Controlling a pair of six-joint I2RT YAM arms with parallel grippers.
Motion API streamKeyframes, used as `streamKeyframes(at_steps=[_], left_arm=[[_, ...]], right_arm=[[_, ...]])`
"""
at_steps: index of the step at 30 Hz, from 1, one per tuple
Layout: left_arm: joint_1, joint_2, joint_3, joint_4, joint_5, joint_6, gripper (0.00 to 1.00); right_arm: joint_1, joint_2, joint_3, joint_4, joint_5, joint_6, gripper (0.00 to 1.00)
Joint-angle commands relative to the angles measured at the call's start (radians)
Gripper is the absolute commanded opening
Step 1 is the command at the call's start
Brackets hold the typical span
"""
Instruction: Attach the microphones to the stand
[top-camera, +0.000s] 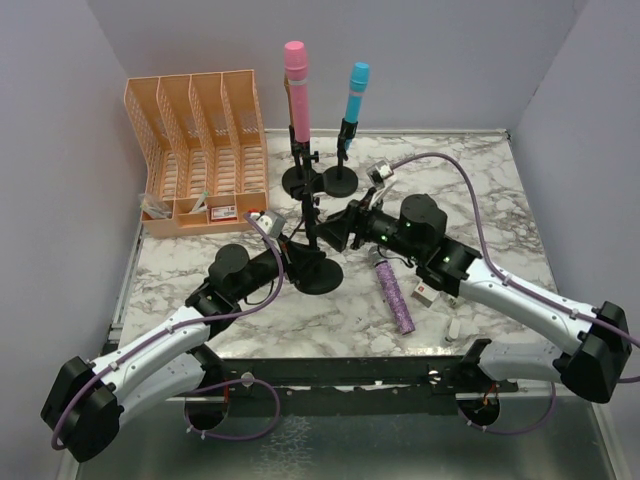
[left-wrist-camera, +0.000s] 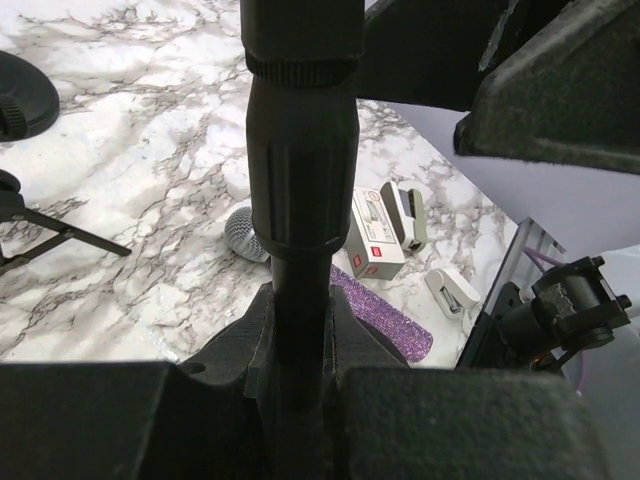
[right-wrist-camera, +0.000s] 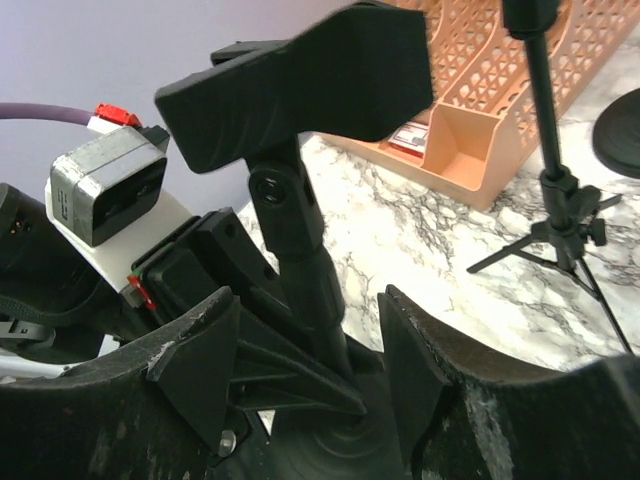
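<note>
Left wrist view: left end effector (left-wrist-camera: 300, 345) pinches the front stand (left-wrist-camera: 300, 150) pole.
Right end effector (right-wrist-camera: 305, 310): spread astride that pole, under the empty clip (right-wrist-camera: 300, 80).
Mics: pink mic (top-camera: 295, 85) and blue mic (top-camera: 356, 92) mounted at rear; purple mic (top-camera: 393, 292) flat on desk (top-camera: 330, 320).
Advice: hold pole firm; grasp purple mic mid-body.
Room: box (top-camera: 425, 293) just beside it; near edge close.

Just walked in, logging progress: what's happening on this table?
The left gripper clamps the near stand by its pole; the clip is empty. The right gripper sits open around the same stand. The pink microphone and blue microphone are mounted on the back stands; the purple microphone lies on the table.
</note>
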Motion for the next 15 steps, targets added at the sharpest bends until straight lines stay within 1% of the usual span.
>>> streamKeyframes(at_steps=[1, 6, 9, 10, 14, 15], left_arm=[[0.003, -0.018, 0.012, 0.046, -0.034, 0.000, 0.00], [0.003, -0.028, 0.001, 0.038, -0.045, -0.008, 0.00], [0.004, -0.029, 0.004, 0.031, -0.035, -0.013, 0.00], [0.003, -0.030, 0.006, 0.028, -0.028, -0.014, 0.00], [0.003, -0.035, 0.011, 0.017, 0.025, -0.019, 0.00], [0.003, -0.039, 0.013, 0.011, 0.043, -0.021, 0.00]], right_arm=[[0.032, 0.082, 0.087, -0.107, -0.017, -0.037, 0.62], [0.041, 0.105, 0.085, -0.090, 0.045, -0.025, 0.61], [0.041, 0.115, 0.087, -0.087, 0.033, -0.021, 0.58], [0.041, 0.114, 0.081, -0.080, 0.026, -0.017, 0.55], [0.040, 0.087, 0.043, -0.034, 0.011, 0.008, 0.39], [0.040, 0.078, 0.037, -0.026, -0.001, 0.005, 0.37]])
